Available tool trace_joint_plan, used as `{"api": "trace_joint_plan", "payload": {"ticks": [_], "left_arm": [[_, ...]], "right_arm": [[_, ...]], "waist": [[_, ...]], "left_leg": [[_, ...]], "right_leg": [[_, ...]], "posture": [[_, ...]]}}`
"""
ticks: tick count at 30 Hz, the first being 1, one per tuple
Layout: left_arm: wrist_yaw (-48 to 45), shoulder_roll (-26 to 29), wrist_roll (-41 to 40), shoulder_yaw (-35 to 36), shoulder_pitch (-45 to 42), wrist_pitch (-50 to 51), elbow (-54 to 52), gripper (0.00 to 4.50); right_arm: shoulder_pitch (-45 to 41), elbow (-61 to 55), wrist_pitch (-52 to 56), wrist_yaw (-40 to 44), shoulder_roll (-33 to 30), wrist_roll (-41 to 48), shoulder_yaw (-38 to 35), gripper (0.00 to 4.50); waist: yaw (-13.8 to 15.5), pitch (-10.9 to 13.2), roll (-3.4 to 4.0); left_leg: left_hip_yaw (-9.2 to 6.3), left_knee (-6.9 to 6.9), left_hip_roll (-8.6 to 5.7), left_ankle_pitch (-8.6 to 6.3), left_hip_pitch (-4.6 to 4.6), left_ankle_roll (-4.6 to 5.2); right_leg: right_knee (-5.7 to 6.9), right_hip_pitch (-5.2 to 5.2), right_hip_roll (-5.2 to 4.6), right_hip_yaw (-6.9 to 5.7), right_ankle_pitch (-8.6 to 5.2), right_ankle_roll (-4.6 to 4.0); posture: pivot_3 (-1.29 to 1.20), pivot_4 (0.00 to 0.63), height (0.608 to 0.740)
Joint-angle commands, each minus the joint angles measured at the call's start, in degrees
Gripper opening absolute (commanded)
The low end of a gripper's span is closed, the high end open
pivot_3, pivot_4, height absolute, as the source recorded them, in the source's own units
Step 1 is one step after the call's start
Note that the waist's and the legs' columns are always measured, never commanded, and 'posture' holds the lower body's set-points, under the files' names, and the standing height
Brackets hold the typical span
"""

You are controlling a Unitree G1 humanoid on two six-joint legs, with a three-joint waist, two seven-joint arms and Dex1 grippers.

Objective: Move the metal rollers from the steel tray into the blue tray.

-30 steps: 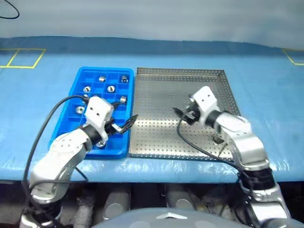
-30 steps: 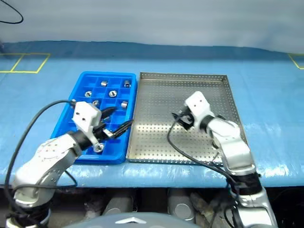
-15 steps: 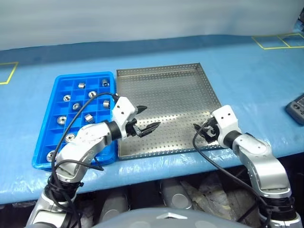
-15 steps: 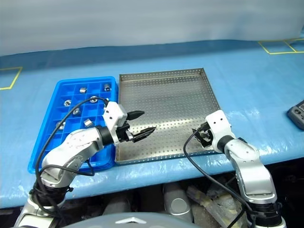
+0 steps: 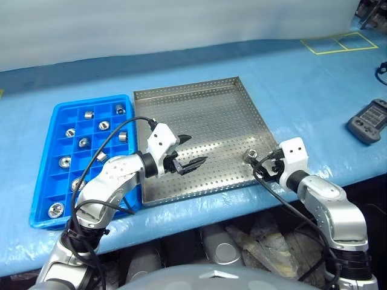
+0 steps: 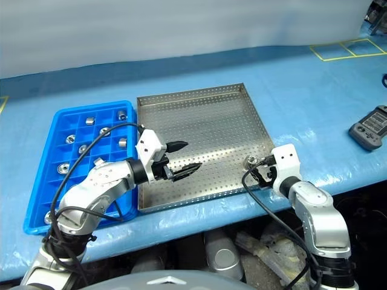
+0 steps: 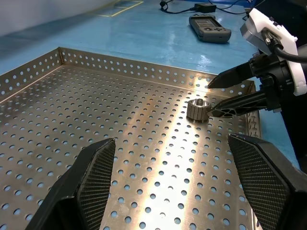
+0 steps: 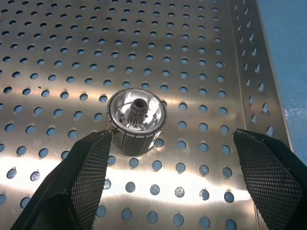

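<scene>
looks like i'm on the last roller point(image 8: 137, 120) in the steel tray point(image 5: 199, 115), near its right edge, right gripper point(image 6: 258, 171) spread just beside it, left gripper point(image 5: 188, 153) spread too; next i'd straddle, pinch, carry to the blue tray point(image 5: 42, 181).

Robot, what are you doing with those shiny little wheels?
The robot is moving metal rollers from the steel tray into the blue tray. One roller is left on the steel tray, near its right edge. The right gripper is open right beside it. The left gripper is open and empty over the steel tray.
</scene>
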Motion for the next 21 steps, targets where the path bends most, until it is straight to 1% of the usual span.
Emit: {"api": "trace_joint_plan", "payload": {"ticks": [1, 11, 16, 19, 21], "left_arm": [[0.35, 0.03, 0.07, 0.85, 0.44, -0.60, -2.12, 4.08], [1.60, 0.24, 0.15, 1.46, 1.58, -0.54, -2.95, 4.08], [1.82, 0.38, 0.18, 1.71, 1.69, -0.46, -3.10, 4.08], [1.93, 0.45, 0.19, 1.75, 1.72, -0.43, -3.17, 4.08], [1.96, 0.47, 0.18, 1.76, 1.70, -0.45, -3.14, 4.08]], "right_arm": [[-2.15, 0.54, -1.65, 0.04, 0.18, 1.04, 0.43, 4.24], [-5.20, 3.88, -2.54, 0.10, 0.55, 2.28, 3.16, 4.24], [-5.22, 5.93, -2.27, -1.43, 0.90, 2.18, 2.73, 4.24], [-5.09, 6.23, -1.92, -2.16, 0.88, 2.21, 2.31, 3.63], [-5.07, 6.36, -2.09, -2.27, 0.72, 2.32, 2.36, 3.01]], "waist": [[0.01, 0.00, 0.00], [0.63, 0.00, 0.00], [1.04, 0.00, 0.00], [1.44, 0.00, 0.00], [1.77, 0.00, 0.00]], "left_leg": [[0.01, 0.00, 0.00, 0.00, 0.00, 0.00], [0.05, -0.01, 0.00, -0.02, 0.01, 0.04], [0.11, -0.01, -0.01, -0.04, 0.01, 0.07], [0.12, 0.00, -0.01, -0.05, 0.01, 0.08], [0.13, 0.00, -0.01, -0.05, 0.02, 0.08]], "right_leg": [[0.00, 0.00, 0.00, 0.01, 0.00, 0.00], [-0.01, -0.05, 0.03, 0.14, 0.01, 0.05], [-0.01, -0.06, 0.03, 0.22, 0.02, 0.09], [-0.01, -0.06, 0.03, 0.23, 0.02, 0.10], [-0.01, -0.06, 0.03, 0.23, 0.02, 0.10]], "posture": [[-0.28, 0.150, 0.740], [-0.26, 0.150, 0.740], [-0.26, 0.150, 0.740], [-0.26, 0.150, 0.740], [-0.26, 0.150, 0.740]]}}
